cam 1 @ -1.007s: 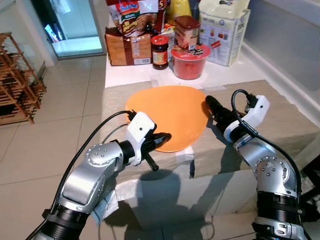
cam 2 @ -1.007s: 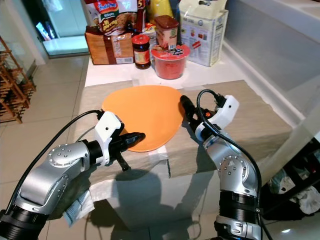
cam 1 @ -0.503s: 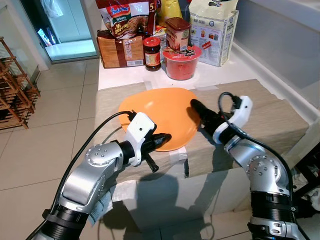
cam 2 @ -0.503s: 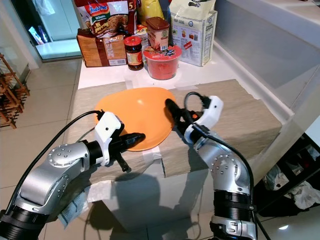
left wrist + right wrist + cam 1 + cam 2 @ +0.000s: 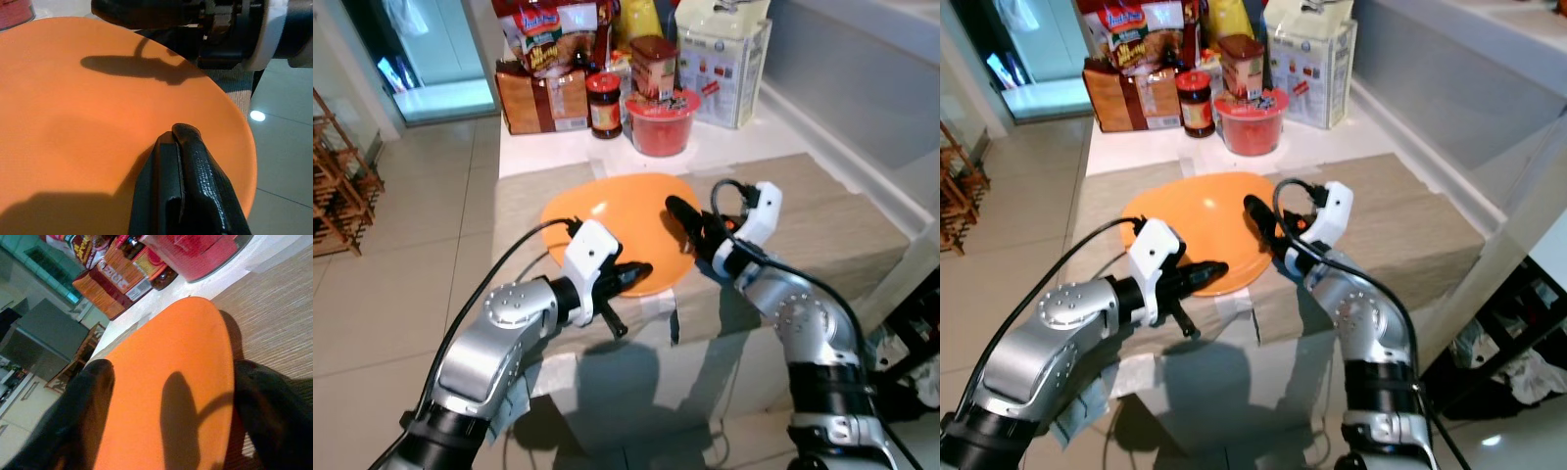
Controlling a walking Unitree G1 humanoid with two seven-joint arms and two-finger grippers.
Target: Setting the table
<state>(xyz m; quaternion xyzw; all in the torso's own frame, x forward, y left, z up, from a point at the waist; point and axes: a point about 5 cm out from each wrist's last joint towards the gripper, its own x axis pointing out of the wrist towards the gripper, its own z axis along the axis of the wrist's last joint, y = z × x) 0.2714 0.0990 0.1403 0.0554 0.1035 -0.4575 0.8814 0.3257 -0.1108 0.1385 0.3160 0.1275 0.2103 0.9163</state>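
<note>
Low in the frame's centre, the orange plate [image 5: 625, 227] is at its near rim under the left gripper's closed fingers. At centre right, its right edge is straddled by the right gripper [image 5: 683, 217], fingers apart. At top, a red bowl [image 5: 659, 125] is seen.

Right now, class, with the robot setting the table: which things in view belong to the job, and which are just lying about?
Belongs to the job:
orange plate
left gripper, fingers on the plate's near rim
right gripper, over the plate's right side
woven mat under the plate

Just lying about:
red tub
dark jar
noodle packets
white bag
</note>
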